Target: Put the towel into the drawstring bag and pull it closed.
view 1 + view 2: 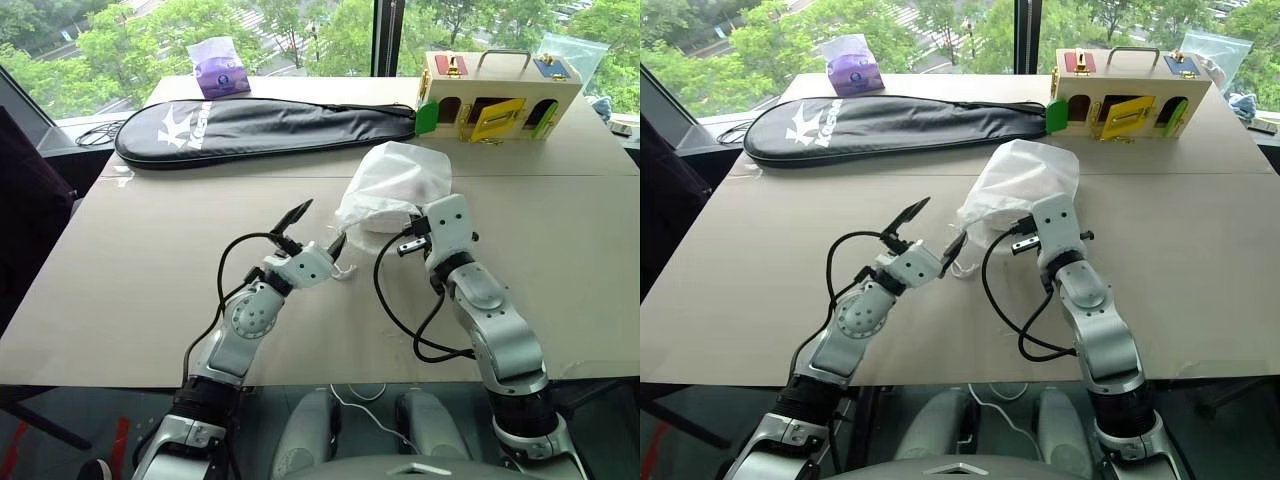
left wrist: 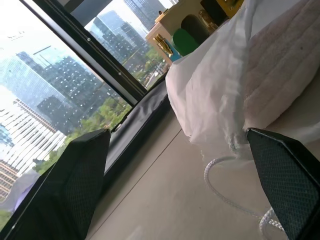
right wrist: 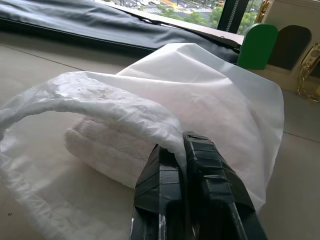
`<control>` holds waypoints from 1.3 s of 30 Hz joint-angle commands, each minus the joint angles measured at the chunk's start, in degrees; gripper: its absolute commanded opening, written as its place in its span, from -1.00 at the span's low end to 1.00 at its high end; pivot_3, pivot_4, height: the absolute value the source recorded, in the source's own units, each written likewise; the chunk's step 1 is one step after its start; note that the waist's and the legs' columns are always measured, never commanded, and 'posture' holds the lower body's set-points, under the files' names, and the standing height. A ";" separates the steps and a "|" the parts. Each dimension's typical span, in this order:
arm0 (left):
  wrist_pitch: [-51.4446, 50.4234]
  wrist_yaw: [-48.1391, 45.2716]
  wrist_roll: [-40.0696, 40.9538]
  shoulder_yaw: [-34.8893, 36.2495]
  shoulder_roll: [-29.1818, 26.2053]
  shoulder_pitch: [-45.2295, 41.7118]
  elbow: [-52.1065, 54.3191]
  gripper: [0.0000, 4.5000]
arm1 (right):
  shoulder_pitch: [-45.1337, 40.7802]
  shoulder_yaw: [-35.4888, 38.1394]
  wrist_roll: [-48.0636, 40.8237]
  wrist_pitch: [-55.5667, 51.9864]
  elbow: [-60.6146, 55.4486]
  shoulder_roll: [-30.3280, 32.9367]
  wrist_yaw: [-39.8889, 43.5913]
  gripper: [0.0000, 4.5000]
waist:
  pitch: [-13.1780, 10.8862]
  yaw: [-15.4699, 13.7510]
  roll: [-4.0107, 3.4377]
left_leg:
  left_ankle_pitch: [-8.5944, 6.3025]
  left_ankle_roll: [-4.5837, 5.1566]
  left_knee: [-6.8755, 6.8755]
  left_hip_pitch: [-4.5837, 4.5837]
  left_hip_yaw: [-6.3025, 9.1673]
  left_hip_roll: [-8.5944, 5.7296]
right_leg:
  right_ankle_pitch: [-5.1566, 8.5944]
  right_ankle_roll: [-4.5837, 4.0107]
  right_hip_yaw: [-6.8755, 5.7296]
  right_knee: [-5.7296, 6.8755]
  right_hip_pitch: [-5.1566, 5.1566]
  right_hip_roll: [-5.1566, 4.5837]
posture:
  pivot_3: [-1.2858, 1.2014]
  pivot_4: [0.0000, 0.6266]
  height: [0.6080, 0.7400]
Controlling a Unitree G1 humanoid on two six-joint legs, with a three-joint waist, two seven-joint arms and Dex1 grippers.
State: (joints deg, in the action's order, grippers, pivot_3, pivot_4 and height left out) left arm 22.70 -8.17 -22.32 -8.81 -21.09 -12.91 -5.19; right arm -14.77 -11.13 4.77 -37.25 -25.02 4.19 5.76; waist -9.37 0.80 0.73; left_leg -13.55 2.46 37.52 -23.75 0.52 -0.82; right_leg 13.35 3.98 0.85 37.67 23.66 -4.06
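Both of my arms reach forward over the beige table (image 1: 150, 290), hands close together near its middle. My left gripper (image 1: 318, 228) points forward and slightly up toward the right, its two black fingers (image 2: 75, 185) spread wide and holding nothing; it sits just left of the bag's mouth. In the left wrist view a white cord (image 2: 225, 192) lies looped on the table between those fingers, touching neither as far as I can tell. My right gripper (image 3: 184, 155) points level and forward, its fingers pressed together and pinching the rim of the drawstring bag (image 1: 395, 180) at its mouth, holding that edge raised off the table.

The drawstring bag lies on the table ahead of my right hand, its thin translucent fabric puffed up, its mouth facing me. The towel (image 3: 107, 145) lies folded inside the bag on its lower layer, just within the open mouth.

Beyond the bag, along the far side of the table: a long black racket case (image 1: 260, 128), a purple tissue pack (image 1: 220, 68) behind it, and a wooden latch box (image 1: 500, 95) with coloured doors to the right.
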 commanded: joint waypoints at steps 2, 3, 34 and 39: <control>-1.30 1.37 0.10 1.28 -0.09 -0.85 -0.34 1.00 | -0.24 0.07 0.30 0.90 -3.44 -0.01 -0.16 -0.99 | 0.00 0.00 0.00 | 0.00 0.00 0.00 0.00 0.00 0.00 | 0.00 0.00 0.00 0.01 0.00 0.00 | 0.03 -0.52 1.00; -1.43 1.48 0.05 1.21 -0.15 -0.93 -0.57 1.00 | -0.27 0.06 0.32 0.90 -3.44 0.00 -0.16 -0.99 | 0.00 0.01 0.00 | 0.00 0.00 0.00 0.00 0.00 0.00 | 0.00 0.00 0.00 0.01 0.00 0.00 | 0.03 -0.52 1.00; 0.04 1.63 -0.66 -0.25 -1.73 1.24 1.47 1.00 | -0.53 0.28 0.46 1.00 -3.46 0.10 -0.07 -0.99 | 0.00 0.00 0.00 | 0.00 -0.01 0.00 0.00 0.00 0.00 | 0.00 0.00 0.00 0.01 0.00 0.00 | 0.03 -0.52 1.00; 0.32 1.68 -1.26 -0.80 -1.96 2.56 2.98 1.00 | -0.56 0.21 0.47 1.06 -3.34 -0.01 0.00 -0.99 | 0.00 -0.04 0.00 | 0.00 -0.01 0.00 0.00 0.01 0.00 | 0.00 0.00 0.00 0.00 0.00 -0.01 | 0.03 -0.52 1.00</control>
State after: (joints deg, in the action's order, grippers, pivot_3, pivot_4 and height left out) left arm 21.71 -6.57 -23.50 -9.51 -23.00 -10.55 -5.01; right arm -14.77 -11.20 5.22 -37.25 -25.57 4.25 5.79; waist -9.37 0.76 0.73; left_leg -13.55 2.45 37.52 -23.75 0.53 -0.82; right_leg 13.35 3.98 0.85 37.67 23.66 -4.07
